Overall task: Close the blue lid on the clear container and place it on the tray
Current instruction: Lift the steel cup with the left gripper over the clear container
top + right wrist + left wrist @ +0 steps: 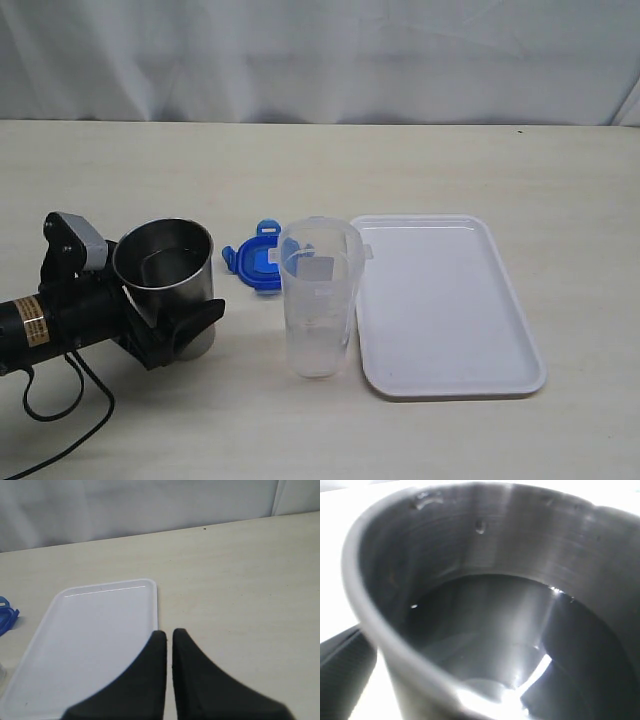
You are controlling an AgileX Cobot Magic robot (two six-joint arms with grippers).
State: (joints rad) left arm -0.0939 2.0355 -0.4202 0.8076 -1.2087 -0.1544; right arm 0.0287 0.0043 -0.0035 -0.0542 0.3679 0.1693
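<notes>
L→R. Left gripper [172,318] sits low over the left part of the table [300,170]. Jaws are spread wide, straddling a steel tumbler [168,285] that isn't part of the job. The left wrist cam shows nothing but the tumbler's inside, w/ one dark finger [345,665] beside it. Can't tell if the pads actually press on the steel.

Next, the blue lid [258,262] lies flat on the table betw. tumbler and clear container [320,300], a bit behind both and partly hidden by the container. Flaps look splayed.

The container stands upright w/ its mouth open, on the table just beside the tray's left edge, not on it. Whether it touches the rim, can't tell.

Tray [450,300] is on the right w/ nothing on it.

Right gripper [169,632] is out of the ext. view. Its own cam shows the jaws pressed together on nothing, above the tray's near corner area.

Progress, imo: basically at zero.
- Lid isn't picked up, seated or snapped.
- Container isn't moved.
- Left to do: grab lid, set it on the mouth, press flaps down, lift the closed container over the rim onto the tray.
- The tumbler prob. needs letting go or parking first, since neither hand is near the lid.
</notes>
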